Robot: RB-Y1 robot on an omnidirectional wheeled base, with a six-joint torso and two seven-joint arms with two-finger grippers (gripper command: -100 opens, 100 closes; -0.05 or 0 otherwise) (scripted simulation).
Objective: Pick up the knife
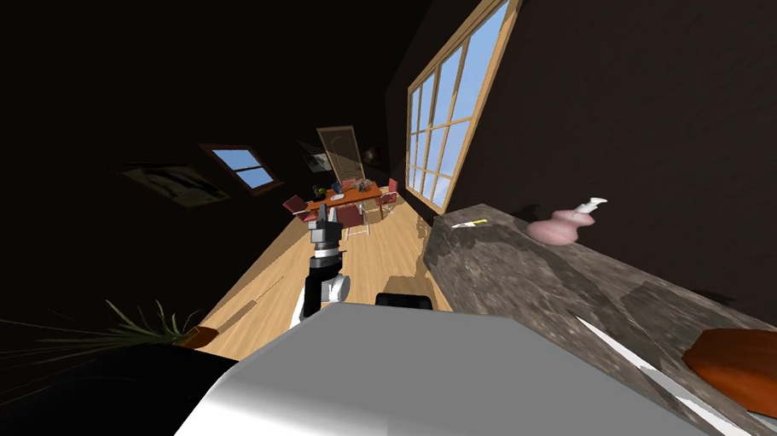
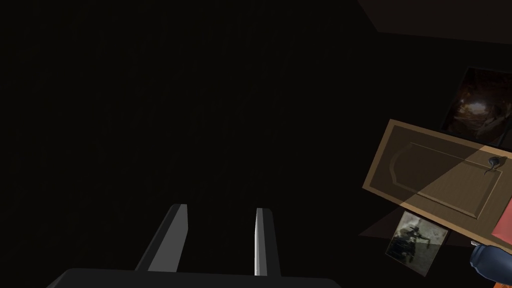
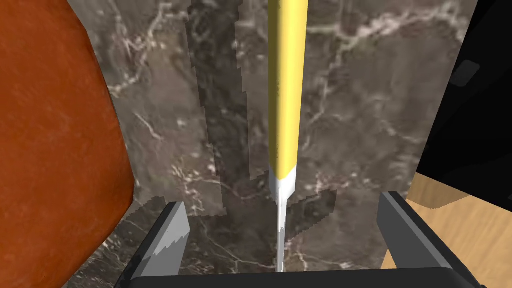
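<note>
Our right gripper (image 3: 282, 200) hangs open astride the knife (image 3: 286, 100), which lies on the tabletop (image 3: 360, 90) beside an orange slab (image 3: 55, 140). Its long axis runs straight ahead between the fingers, blade nearest. The left gripper (image 1: 324, 220) is well apart.

Head camera looks down and forward. Right wrist camera hangs close over the marble surface (image 3: 350, 100), aimed along the right end effector (image 3: 282, 202). These 2 views share that surface and the orange-brown slab (image 3: 55, 140) beside the end effector. Left wrist camera faces a dark wall beyond the left end effector (image 2: 222, 210), with a door (image 2: 440, 180) far off.
</note>
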